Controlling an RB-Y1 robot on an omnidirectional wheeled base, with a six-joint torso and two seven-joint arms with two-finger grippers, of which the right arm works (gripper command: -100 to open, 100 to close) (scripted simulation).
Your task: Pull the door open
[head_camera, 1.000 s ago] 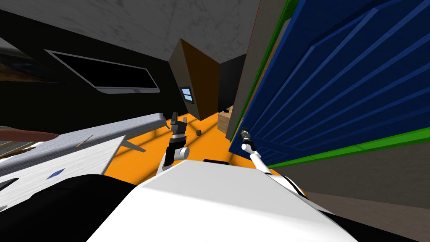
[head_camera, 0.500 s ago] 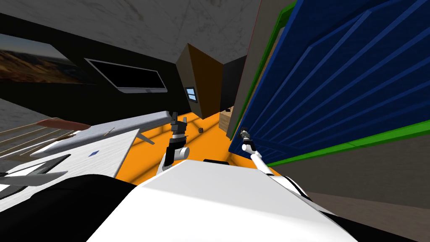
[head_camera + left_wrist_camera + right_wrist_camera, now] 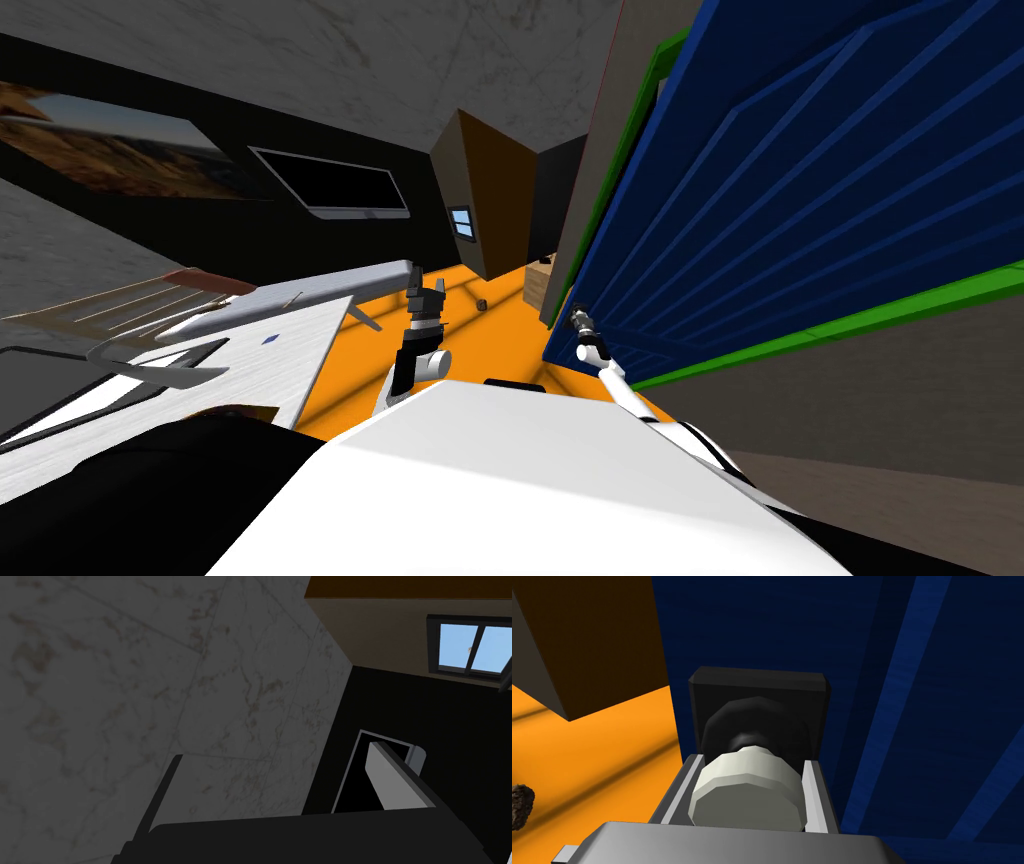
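A blue panelled door (image 3: 800, 200) in a green frame (image 3: 850, 325) stands at my right, swung partly off its frame. Its pale round knob (image 3: 747, 793) sits on a black plate (image 3: 759, 706) near the door's free edge. My right gripper (image 3: 747, 796) is shut on the knob, one finger pressing each side; in the head view this gripper (image 3: 580, 322) shows small at the door's edge. My left gripper (image 3: 425, 295) is held up over the orange floor, away from the door, with its fingers (image 3: 395, 781) standing apart and nothing between them.
A white table (image 3: 230, 350) with a long grey bar lies close on my left. Orange floor (image 3: 490, 340) runs ahead to a brown wall with a small window (image 3: 462, 222). A small dark lump (image 3: 481, 303) lies on the floor. A light brown box (image 3: 540, 283) stands by the door edge.
The whole head view has swung, so I have turned: the table and wall pictures slid right. The door's edge has come a little further out of its frame with my right gripper on the knob.
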